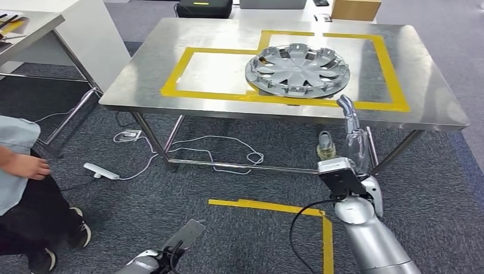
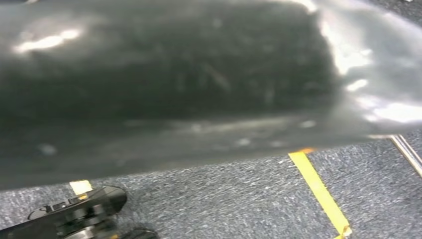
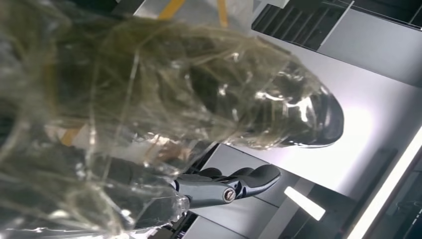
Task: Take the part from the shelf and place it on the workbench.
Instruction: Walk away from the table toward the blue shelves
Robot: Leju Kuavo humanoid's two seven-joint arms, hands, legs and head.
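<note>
No brand, label or writing can be read anywhere in these views. Nearest, at the bottom of the head view, the left arm (image 1: 149, 261) hangs low over the grey carpet; its hand cannot be made out, so whether the fingers are apart or together cannot be told. Just beyond it, yellow floor tape (image 1: 268, 206) forms a corner on the carpet, and a person (image 1: 20, 171) stands at the left edge, one hand in front of the thigh, dark shoes on the floor. The right arm rises from the lower right, and the right hand (image 1: 355, 137) reaches up toward the front edge of the desk (image 1: 171, 63), one finger tip raised just at the rim of the part; its fingers are spread and hold nothing, and in the right wrist view they look wrapped in clear, wrinkled film. White cables (image 1: 211, 151) and a power strip (image 1: 101, 170) lie on the carpet under and in front of the desk, and the right hand's wrapped thumb stands apart from its fingers. The part, a silver wheel cover (image 1: 297, 69) with curved spokes and a ring of clips around its rim, lies flat on the steel desk across the front line of a yellow tape outline (image 1: 188, 57). Farther back are a black case (image 1: 204, 8) and a cardboard box (image 1: 355, 8).
</note>
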